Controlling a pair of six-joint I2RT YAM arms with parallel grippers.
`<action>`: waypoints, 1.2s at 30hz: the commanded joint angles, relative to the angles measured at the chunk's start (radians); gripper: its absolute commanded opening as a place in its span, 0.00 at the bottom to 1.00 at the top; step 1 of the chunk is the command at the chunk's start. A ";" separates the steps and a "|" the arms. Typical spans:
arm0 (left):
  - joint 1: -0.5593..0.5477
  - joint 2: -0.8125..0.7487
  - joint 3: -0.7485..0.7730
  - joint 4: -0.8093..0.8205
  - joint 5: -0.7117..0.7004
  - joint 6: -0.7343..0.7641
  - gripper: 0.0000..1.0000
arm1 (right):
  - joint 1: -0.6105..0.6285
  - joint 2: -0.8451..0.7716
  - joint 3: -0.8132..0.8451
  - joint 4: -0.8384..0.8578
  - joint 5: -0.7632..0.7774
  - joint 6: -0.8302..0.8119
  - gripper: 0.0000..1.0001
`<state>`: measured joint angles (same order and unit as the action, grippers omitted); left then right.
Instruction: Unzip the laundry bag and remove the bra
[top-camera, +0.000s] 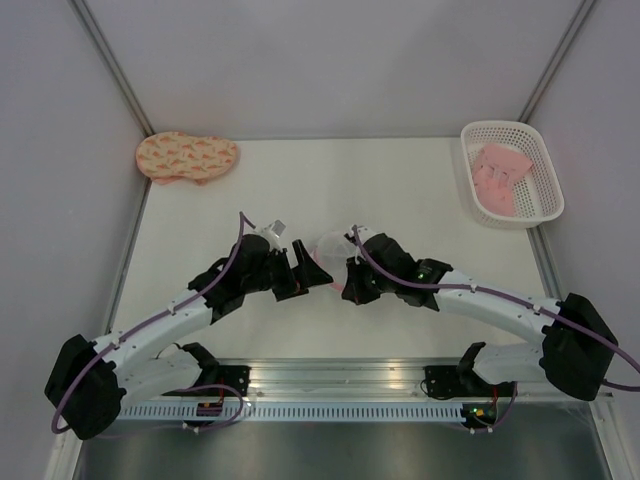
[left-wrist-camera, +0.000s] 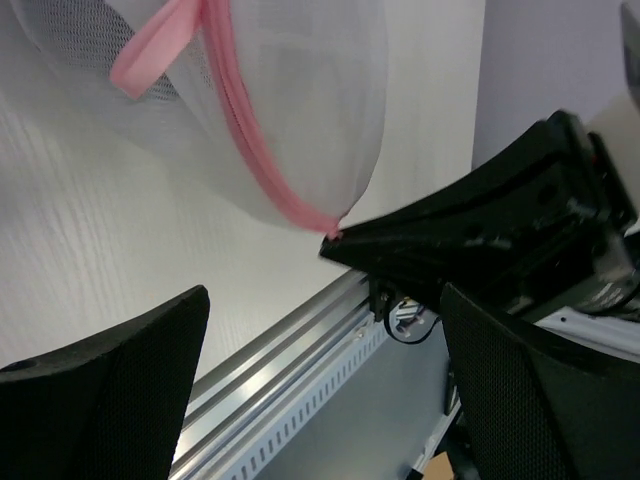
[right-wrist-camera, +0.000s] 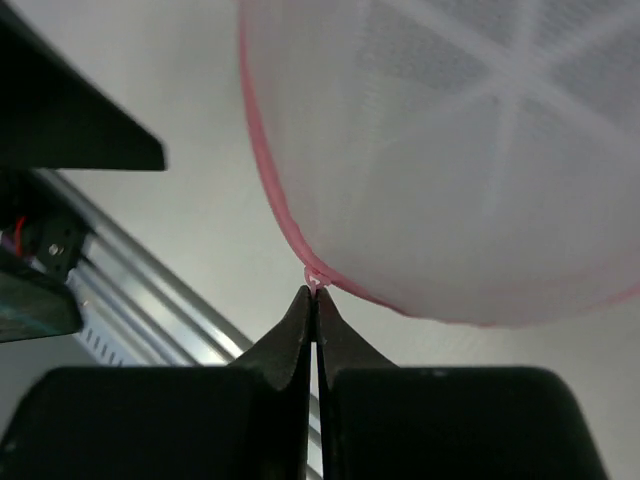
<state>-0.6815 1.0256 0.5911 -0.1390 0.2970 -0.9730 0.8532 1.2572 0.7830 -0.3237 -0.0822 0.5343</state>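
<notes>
The laundry bag (top-camera: 330, 246), a round white mesh pouch with a pink zipper rim, is held by my right gripper only near the table's front middle. My right gripper (right-wrist-camera: 315, 292) is shut on the small pink zipper pull (right-wrist-camera: 315, 281) at the bag's rim (right-wrist-camera: 268, 190). In the left wrist view the bag (left-wrist-camera: 290, 100) fills the top, with a pink loop tab (left-wrist-camera: 150, 55). My left gripper (left-wrist-camera: 325, 385) is open and empty just below the bag. A dark patch (left-wrist-camera: 85, 30) shows through the mesh; I cannot tell whether it is the bra.
A peach patterned padded piece (top-camera: 187, 157) lies at the back left. A white lattice basket (top-camera: 538, 165) with a pink garment (top-camera: 500, 175) stands at the back right. An aluminium rail (top-camera: 330, 375) runs along the near edge.
</notes>
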 joint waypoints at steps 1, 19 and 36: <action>-0.023 -0.010 -0.007 0.098 -0.050 -0.144 1.00 | 0.075 0.040 0.024 0.144 -0.183 -0.003 0.00; -0.023 0.280 0.033 0.225 -0.048 -0.104 0.10 | 0.112 0.062 0.064 0.098 -0.097 -0.030 0.01; 0.235 0.240 0.078 0.145 -0.039 0.080 0.02 | 0.112 0.088 0.067 -0.198 0.050 -0.076 0.00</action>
<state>-0.4969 1.2968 0.6312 -0.0113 0.2653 -0.9924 0.9581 1.3254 0.8474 -0.4053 -0.0826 0.4648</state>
